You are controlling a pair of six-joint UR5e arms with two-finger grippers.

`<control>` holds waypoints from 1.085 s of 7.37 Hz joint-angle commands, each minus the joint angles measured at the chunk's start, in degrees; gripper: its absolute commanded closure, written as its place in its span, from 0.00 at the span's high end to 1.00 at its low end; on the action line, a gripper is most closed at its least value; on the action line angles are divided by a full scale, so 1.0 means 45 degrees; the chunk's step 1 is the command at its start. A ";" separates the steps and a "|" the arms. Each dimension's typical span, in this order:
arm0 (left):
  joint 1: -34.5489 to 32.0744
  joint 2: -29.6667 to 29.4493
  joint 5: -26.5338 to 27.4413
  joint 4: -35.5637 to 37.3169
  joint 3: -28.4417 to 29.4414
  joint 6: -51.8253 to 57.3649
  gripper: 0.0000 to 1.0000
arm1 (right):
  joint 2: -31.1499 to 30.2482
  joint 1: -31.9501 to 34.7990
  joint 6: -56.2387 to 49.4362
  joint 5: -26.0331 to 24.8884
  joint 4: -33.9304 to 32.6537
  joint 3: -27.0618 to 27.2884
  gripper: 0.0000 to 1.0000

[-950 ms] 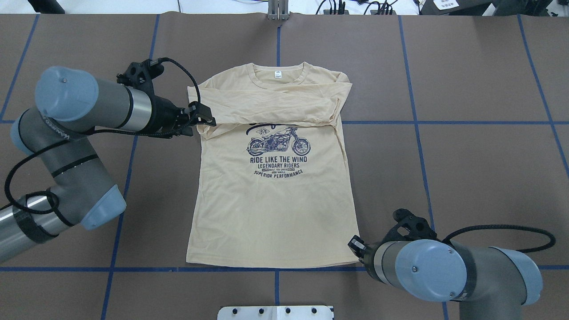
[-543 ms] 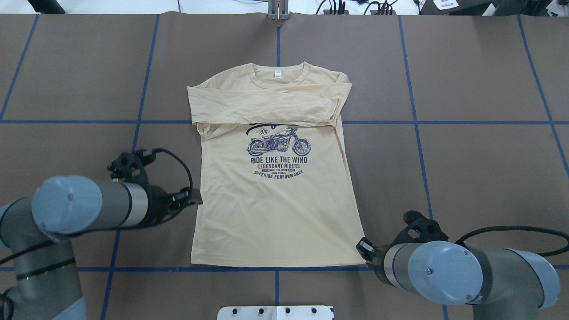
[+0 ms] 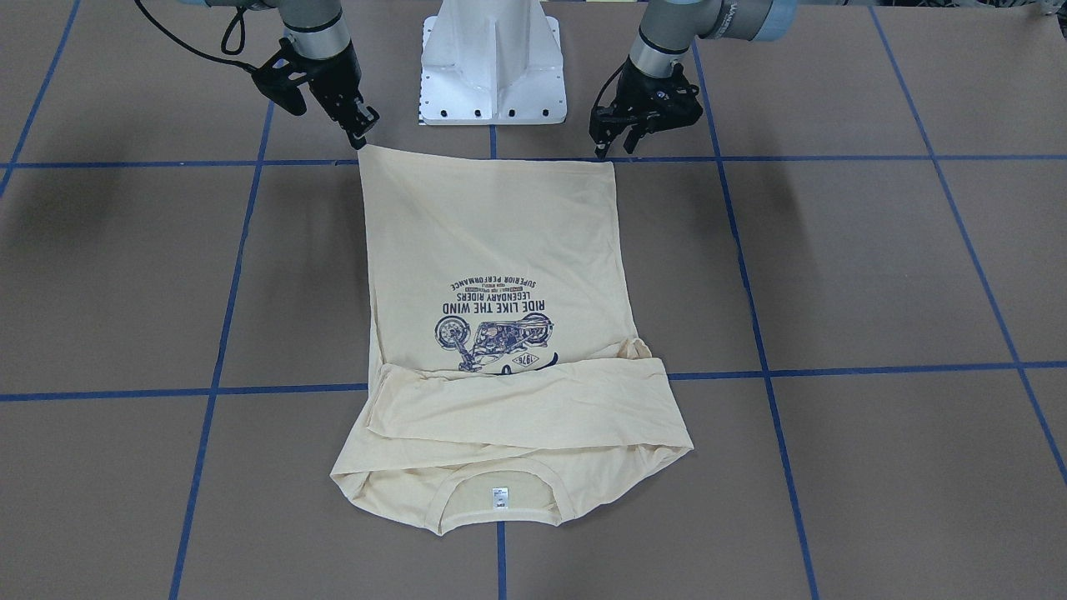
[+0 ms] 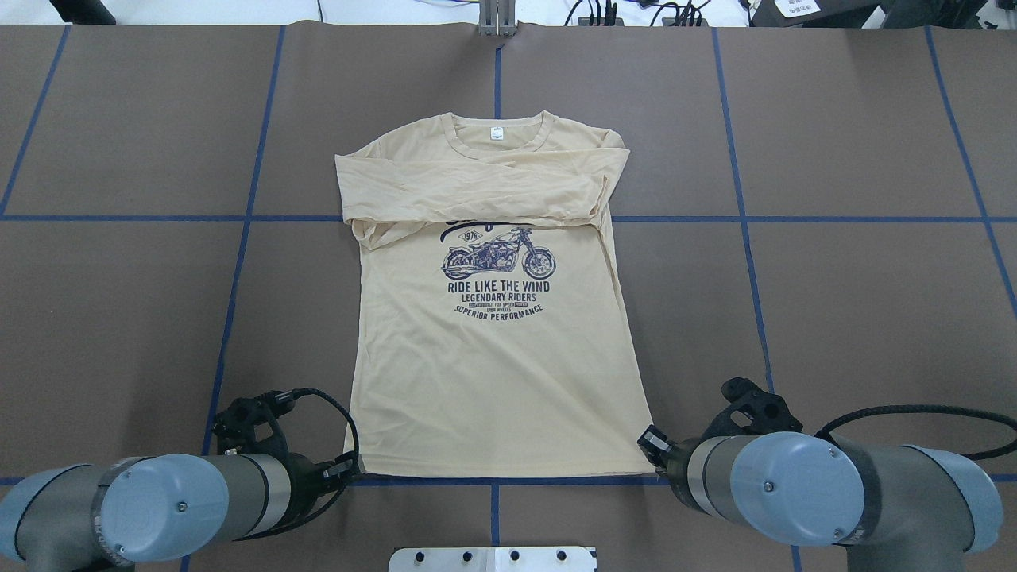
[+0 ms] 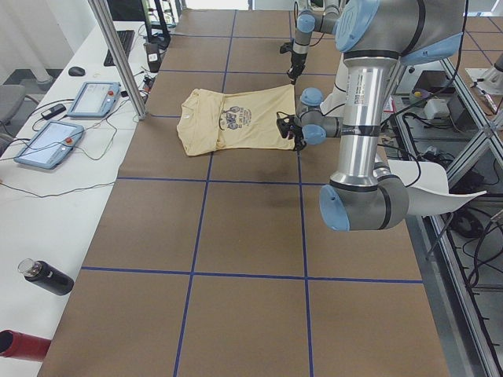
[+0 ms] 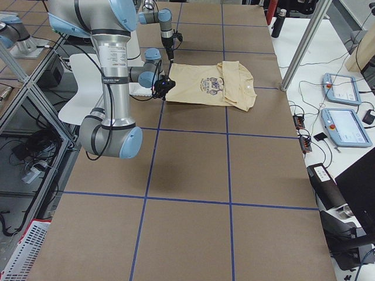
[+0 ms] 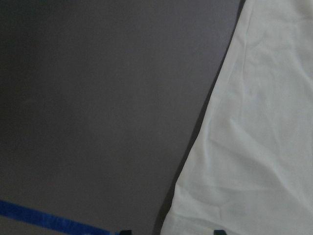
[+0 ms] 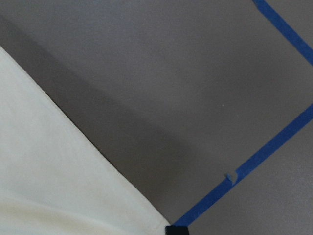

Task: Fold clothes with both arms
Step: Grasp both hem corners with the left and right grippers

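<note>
The cream T-shirt [image 4: 493, 381] lies flat, print up, both sleeves folded across the chest, hem toward the robot [image 3: 492, 233]. My left gripper [image 4: 347, 469] is open at the hem's left corner [image 3: 613, 146]. In the left wrist view its two tips [image 7: 171, 231] straddle the shirt's edge [image 7: 254, 147]. My right gripper [image 4: 647, 441] sits at the hem's right corner [image 3: 364, 137]. In the right wrist view one joined tip [image 8: 171, 229] meets the cloth's edge [image 8: 49, 171], so it looks shut on that corner.
The white pedestal base [image 3: 492, 67] stands just behind the hem. Blue tape lines [image 4: 739, 218] grid the brown table. A metal bracket [image 4: 496, 20] sits at the far edge. Tablets [image 5: 47, 141] and bottles [image 5: 47, 276] lie on the side bench.
My left arm swept from the folded left sleeve down the shirt's left side to the hem's left corner. My right gripper shifted slightly right, and the hem shifted with it.
</note>
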 commanded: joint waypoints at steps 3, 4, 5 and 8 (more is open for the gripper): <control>-0.0052 -0.0211 0.0085 0.0032 0.0057 0.0003 0.57 | 0.0005 -0.0012 0.0000 0.0001 0.0000 -0.0001 0.00; -0.0150 -0.0212 0.0163 0.0032 0.0134 0.0061 0.57 | 0.0005 -0.0012 0.0000 0.0000 0.0000 -0.0001 0.00; -0.0132 -0.0212 0.0164 0.0032 0.0155 0.0062 0.57 | 0.0005 -0.0012 0.0000 0.0000 0.0000 -0.0001 0.00; -0.0112 -0.0212 0.0183 0.0032 0.0428 0.0062 0.56 | 0.0005 -0.0032 0.0000 0.0000 0.0000 -0.0001 0.00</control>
